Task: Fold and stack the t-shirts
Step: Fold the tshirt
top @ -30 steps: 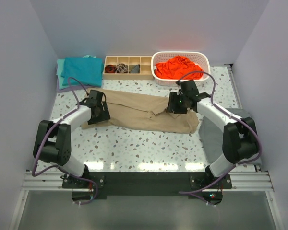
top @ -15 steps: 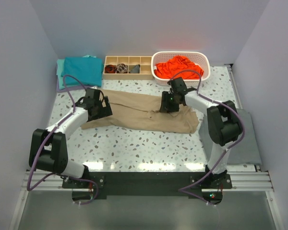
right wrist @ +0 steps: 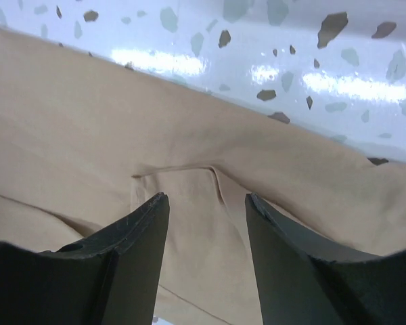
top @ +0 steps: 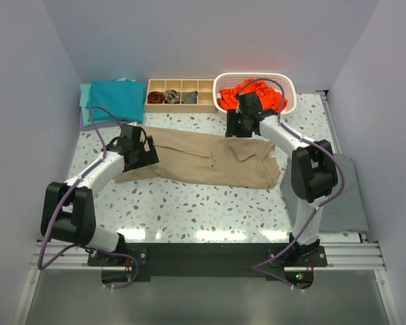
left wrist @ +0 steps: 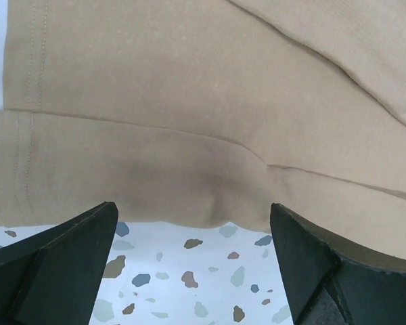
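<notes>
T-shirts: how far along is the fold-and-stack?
Done: teal shirts sit folded in a stack at the far left. In hand: the tan shirt lies on the table as a long strip; the left fingers hover wide open over its left end, the right fingers stand apart over its far edge, neither holding cloth. Left: fold the strip short, stack it, then the orange shirt crumpled in the basket.

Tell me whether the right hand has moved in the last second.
Yes. The right hand has shifted toward the white basket, and is now over the tan t-shirt's far edge.
</notes>
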`<state>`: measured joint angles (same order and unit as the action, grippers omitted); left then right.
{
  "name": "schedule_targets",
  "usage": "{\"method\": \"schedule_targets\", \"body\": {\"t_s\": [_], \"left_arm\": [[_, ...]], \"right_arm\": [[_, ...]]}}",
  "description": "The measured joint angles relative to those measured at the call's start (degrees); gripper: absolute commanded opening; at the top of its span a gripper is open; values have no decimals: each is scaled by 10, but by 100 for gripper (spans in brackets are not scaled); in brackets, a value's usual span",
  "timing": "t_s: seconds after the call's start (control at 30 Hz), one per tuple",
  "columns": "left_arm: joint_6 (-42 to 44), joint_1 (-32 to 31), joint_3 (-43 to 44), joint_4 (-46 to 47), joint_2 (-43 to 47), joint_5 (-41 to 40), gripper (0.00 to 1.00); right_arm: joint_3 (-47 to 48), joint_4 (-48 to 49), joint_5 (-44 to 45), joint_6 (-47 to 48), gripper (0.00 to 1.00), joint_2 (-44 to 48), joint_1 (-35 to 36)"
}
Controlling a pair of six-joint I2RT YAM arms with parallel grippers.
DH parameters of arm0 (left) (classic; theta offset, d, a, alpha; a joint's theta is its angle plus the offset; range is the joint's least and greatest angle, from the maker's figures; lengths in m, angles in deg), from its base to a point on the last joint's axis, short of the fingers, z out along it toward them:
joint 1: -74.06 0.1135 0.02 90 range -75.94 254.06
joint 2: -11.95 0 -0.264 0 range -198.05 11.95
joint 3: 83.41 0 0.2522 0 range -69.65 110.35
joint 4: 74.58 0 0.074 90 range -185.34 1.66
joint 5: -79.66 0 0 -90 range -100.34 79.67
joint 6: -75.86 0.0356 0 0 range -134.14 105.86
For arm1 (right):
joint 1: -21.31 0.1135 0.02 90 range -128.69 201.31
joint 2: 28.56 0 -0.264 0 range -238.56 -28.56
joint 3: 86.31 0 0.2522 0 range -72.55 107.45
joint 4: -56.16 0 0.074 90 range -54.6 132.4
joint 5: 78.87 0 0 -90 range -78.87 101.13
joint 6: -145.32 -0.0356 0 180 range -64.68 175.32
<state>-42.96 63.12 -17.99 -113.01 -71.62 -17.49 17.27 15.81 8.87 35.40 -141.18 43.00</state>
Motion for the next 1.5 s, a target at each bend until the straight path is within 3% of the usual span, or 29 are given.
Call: {"method": "schedule_targets", "body": {"t_s": [0.4,0.63,1.07,1.5], "left_arm": [[10,0,0,13,-1,27,100],[10,0,0,14,-7,35,100],[14,-1,0,13,-18,35,100],[14,-1,0,13,-30,30,100]], "right_arm": [[-203,-33,-7,-6,53,149,0],[-225,-6,-9,-19,53,131,0],[-219,35,-10,-19,53,70,-1],[-94,31,37,0,54,13,-35]]}}
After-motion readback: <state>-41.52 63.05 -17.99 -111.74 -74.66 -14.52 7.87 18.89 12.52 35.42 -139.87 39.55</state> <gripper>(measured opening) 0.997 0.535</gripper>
